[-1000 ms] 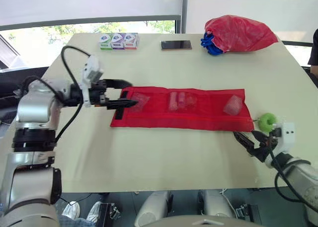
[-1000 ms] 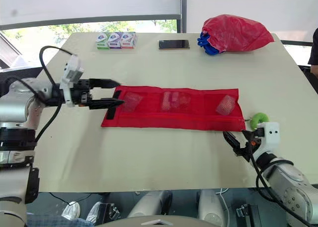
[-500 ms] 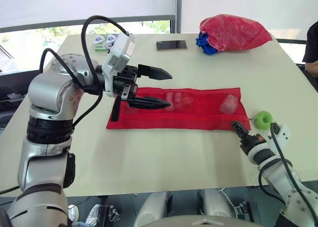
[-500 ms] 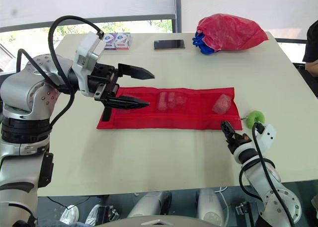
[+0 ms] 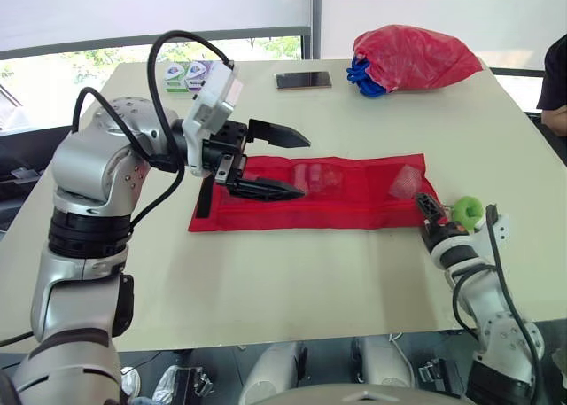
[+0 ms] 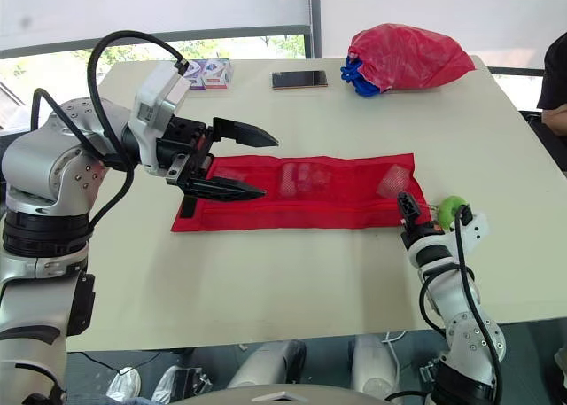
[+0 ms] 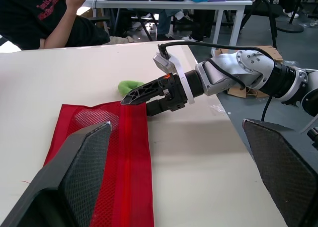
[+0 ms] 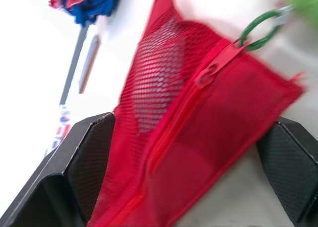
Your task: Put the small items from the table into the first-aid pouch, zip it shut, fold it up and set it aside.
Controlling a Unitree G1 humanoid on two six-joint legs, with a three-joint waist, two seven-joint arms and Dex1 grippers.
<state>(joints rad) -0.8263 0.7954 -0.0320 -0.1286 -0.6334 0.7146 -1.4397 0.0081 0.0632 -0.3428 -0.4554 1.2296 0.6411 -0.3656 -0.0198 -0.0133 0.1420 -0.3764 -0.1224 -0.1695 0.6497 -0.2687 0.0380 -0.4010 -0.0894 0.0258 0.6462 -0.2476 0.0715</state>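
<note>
Hovering left gripper over the pouch's left end, jaws spread wide, holding nothing. Pouch lies flat on the counter, long axis left-right, small items showing through its mesh. Right gripper is at the pouch's right end, jaws spread either side of that corner, empty; contact with the fabric, can't tell. Zipper pull and green ring are at that end, so the right arm is nearer.
</note>
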